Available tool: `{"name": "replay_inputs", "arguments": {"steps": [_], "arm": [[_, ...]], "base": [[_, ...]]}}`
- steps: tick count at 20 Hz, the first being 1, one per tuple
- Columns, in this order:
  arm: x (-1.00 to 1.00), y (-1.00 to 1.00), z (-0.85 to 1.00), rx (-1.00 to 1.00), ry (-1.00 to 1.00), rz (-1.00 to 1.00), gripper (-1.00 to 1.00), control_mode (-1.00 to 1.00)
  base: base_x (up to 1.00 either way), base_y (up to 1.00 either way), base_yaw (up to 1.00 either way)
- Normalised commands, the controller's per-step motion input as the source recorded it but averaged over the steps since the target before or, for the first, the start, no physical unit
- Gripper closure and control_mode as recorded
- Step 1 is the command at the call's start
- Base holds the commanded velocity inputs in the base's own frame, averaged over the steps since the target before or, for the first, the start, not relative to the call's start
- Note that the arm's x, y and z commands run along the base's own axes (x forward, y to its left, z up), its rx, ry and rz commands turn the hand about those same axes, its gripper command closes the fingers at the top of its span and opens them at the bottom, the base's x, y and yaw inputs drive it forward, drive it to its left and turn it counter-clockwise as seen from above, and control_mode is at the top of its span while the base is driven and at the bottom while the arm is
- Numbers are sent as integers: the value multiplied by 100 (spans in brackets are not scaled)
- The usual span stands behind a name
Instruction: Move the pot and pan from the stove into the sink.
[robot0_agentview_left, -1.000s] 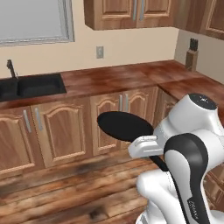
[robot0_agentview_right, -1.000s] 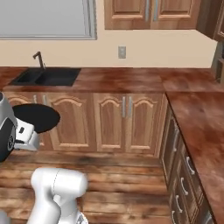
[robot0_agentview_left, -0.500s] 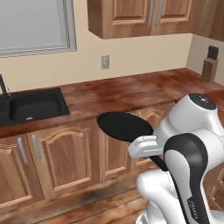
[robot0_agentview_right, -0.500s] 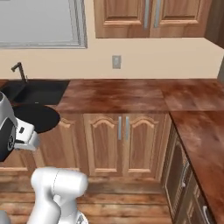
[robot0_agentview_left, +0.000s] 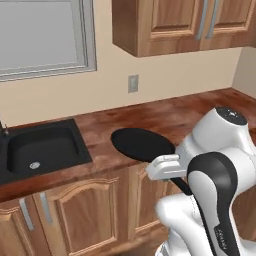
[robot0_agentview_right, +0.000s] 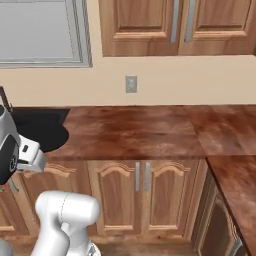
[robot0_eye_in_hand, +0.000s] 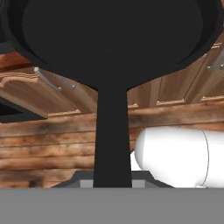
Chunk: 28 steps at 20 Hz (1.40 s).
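- The pincer (robot0_eye_in_hand: 112, 183) is pinching the pan (robot0_agentview_left: 142, 144) by its long handle, carrying it above the worktop (robot0_agentview_left: 165, 117) edge, right of the sink (robot0_agentview_left: 42, 147).
- The heavy pan could be tilting or slipping, because the grip is sitting far out on the handle.

We are in a home kitchen. We see a wooden counter (robot0_agentview_left: 165, 117), a black sink (robot0_agentview_left: 42, 150), wall cupboards (robot0_agentview_right: 175, 25) and a window (robot0_agentview_left: 42, 35).

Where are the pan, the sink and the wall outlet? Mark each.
pan (robot0_agentview_left: 141, 143): left base view, middle of its round dish.
sink (robot0_agentview_left: 42, 147): left base view, basin floor.
wall outlet (robot0_agentview_right: 131, 84): right base view, plate's centre.
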Motion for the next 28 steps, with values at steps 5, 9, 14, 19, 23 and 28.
{"name": "replay_inputs", "arguments": {"steps": [5, 9, 14, 19, 23, 28], "arm": [[0, 0, 0, 0, 0, 0, 100, 100], [0, 0, 0, 0, 0, 0, 100, 100], [20, 23, 0, -1, 0, 0, 100, -100], [69, 77, 0, -5, 0, -2, 100, -100], [66, 55, 0, -2, 0, -4, 100, -100], [51, 30, -1, -1, 0, -1, 100, -100]], "base": [[49, 48, -2], [33, 39, 0], [25, 32, 0], [0, 0, 0], [0, 0, 0], [0, 0, 0]]}}
